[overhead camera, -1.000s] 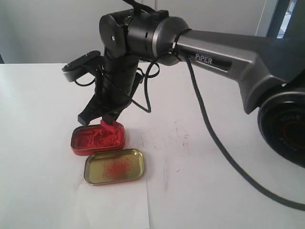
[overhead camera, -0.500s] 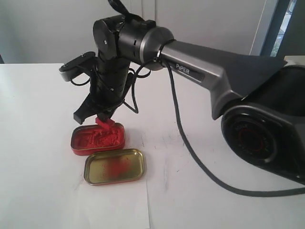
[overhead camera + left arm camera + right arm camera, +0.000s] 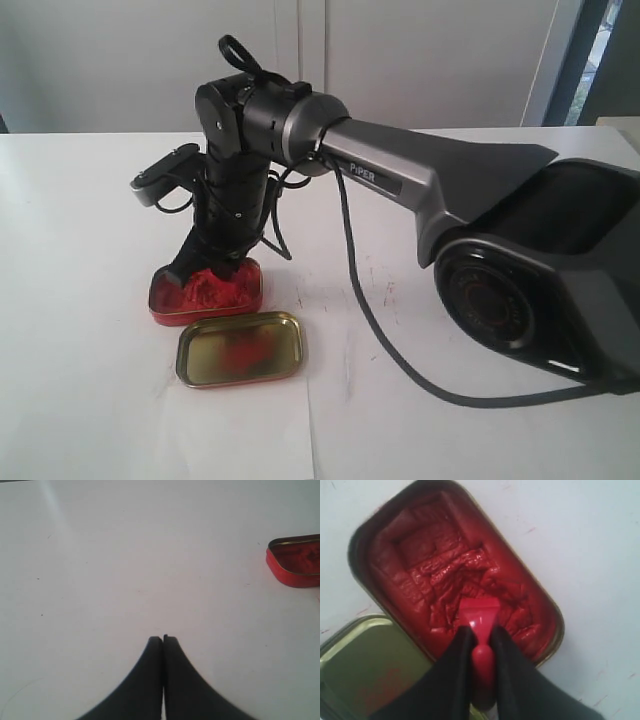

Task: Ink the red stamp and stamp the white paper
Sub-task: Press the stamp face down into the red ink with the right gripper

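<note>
Right fingers (image 3: 470, 642) closed narrowly on the handle of the red stamp (image 3: 480, 612). The stamp's square base is down in the red paste of the open tin (image 3: 559, 630) on the desk (image 3: 80, 200). The tin's lid (image 3: 240, 348) lies just beside the tin, and the white paper (image 3: 240, 440) lies next to the lid. Left fingers (image 3: 160, 647) are pressed together, holding nothing, over the desk near the tin.

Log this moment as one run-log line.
phase: inking | right hand: shut on red stamp, base down in ink tin | left hand: shut, empty
</note>
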Robot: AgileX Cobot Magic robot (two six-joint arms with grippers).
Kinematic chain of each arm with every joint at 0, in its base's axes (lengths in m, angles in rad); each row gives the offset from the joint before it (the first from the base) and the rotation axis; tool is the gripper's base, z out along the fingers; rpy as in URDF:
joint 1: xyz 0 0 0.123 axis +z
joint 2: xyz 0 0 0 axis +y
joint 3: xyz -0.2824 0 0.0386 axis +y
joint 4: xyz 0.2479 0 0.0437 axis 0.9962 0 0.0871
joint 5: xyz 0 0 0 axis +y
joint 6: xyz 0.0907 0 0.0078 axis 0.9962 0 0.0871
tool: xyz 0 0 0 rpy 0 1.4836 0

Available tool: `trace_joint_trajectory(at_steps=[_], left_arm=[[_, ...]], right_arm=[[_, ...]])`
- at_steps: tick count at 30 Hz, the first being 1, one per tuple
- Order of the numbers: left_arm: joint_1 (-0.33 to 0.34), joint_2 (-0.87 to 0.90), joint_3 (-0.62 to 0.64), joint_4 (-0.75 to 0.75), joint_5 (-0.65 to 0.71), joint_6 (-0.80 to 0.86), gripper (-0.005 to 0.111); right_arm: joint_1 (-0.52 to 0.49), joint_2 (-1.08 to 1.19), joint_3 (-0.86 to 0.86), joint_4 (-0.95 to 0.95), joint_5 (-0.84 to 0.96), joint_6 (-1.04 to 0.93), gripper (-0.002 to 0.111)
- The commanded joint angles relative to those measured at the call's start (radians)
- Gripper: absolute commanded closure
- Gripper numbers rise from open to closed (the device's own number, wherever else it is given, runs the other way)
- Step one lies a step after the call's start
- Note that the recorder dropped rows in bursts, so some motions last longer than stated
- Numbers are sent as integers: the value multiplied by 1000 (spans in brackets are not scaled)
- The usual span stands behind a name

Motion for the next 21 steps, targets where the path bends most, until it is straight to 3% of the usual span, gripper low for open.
trace_joint_trajectory(at_steps=[1,21], left_arm=[[3,-5,4,-6,-3,-7,107],[3,-5,4,-6,-3,-7,107]], right_arm=[[-6,14,-10,-3,-9,-42,108],[-8,18,2,5,-29,-42,108]])
